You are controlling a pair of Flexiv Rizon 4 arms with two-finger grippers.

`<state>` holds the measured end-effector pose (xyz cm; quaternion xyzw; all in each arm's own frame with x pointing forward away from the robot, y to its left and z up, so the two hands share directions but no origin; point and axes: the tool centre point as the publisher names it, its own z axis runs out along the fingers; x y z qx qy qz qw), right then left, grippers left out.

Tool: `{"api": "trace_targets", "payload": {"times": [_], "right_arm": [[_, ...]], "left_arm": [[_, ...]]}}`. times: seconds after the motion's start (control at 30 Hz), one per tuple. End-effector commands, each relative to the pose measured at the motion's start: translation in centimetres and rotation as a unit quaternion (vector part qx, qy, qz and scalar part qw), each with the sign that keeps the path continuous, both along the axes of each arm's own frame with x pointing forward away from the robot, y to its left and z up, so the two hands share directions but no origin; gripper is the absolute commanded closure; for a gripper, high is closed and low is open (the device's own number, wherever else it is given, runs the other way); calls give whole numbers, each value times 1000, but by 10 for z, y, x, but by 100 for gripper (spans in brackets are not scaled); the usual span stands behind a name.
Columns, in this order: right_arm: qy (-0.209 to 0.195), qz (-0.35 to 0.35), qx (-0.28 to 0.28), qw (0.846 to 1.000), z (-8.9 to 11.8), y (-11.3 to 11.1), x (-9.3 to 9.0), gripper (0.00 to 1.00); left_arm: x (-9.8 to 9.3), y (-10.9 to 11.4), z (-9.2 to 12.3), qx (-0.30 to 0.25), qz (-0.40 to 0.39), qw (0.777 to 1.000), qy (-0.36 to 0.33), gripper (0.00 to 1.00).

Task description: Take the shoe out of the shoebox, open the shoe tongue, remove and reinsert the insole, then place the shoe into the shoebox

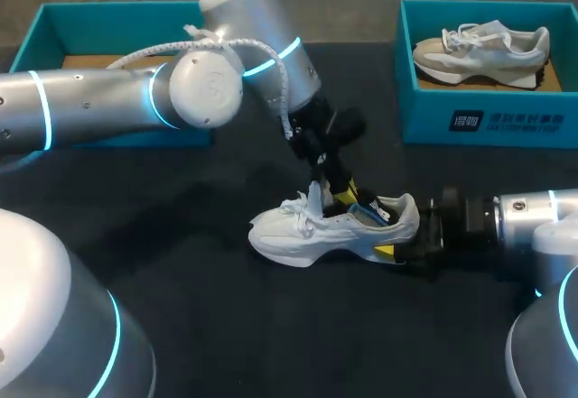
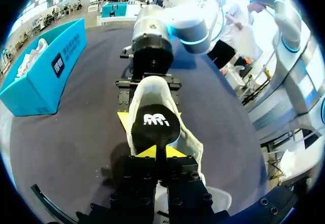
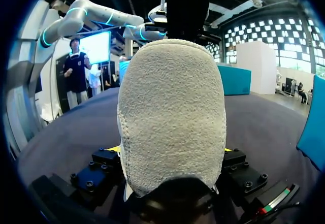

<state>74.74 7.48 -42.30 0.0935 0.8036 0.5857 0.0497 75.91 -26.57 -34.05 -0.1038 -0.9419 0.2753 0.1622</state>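
White shoe point(image 1: 307, 236) mid-bench point(image 1: 208, 312), right jaws clamping its heel, left jaws pinching the black insole point(image 2: 155, 125).

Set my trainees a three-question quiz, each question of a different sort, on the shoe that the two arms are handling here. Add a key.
1. True or false: the white shoe lies inside a box.
2. Which part of that shoe does the right gripper grip? A the toe, B the heel, C the laces.
3. Fill in: the right box on the table holds a pale ____.

Key: 1 false, it lies on the table. 2 B. 3 shoe, the pale shoe.
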Motion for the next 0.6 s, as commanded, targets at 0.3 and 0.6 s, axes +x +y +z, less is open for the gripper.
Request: {"api": "trace_targets", "payload": {"times": [0.3,0.6], "right_arm": [[0,-1,-1,1000,-1,1,-1,100],[0,-1,-1,1000,-1,1,-1,100]], "left_arm": [[-3,6,11,-51,-19,998,20,100],[-15,5,17,-53,-32,998,-13,100]]}}
